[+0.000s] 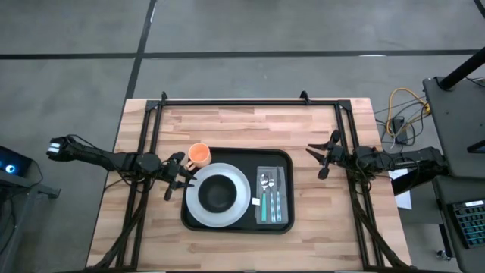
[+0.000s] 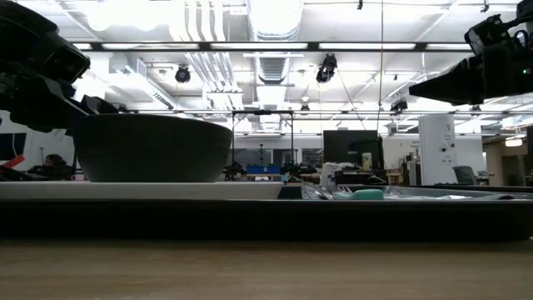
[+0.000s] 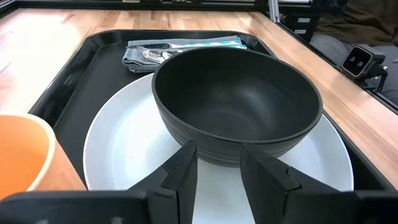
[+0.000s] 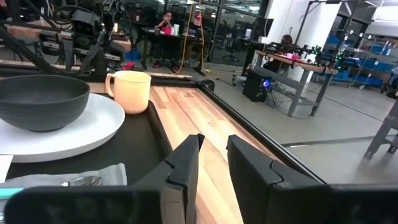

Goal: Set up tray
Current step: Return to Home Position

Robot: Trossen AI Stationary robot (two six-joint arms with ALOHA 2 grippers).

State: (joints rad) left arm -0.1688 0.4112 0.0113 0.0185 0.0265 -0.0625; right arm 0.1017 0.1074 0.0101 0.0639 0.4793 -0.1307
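**Tray at mid-table, both claws spread and empty**

Found the tray [image 1: 250, 158] lying flat on the middle of the wooden table [image 1: 318, 243]. Logged a white plate [image 1: 198, 206] on its left half, with a dark bowl [image 1: 218, 192] seated upright on the plate. Noted a grey napkin [image 1: 283, 182] on the right half, carrying teal-handled cutlery [image 1: 270, 199] laid side by side. Saw an orange cup [image 1: 198, 155] at the tray's far left corner. Recorded the left gripper [image 1: 179, 177] just beside the tray's left rim, fingers spread, nothing between them. Recorded the right gripper [image 1: 322, 158] near the right rim but apart from it, fingers likewise spread and empty.
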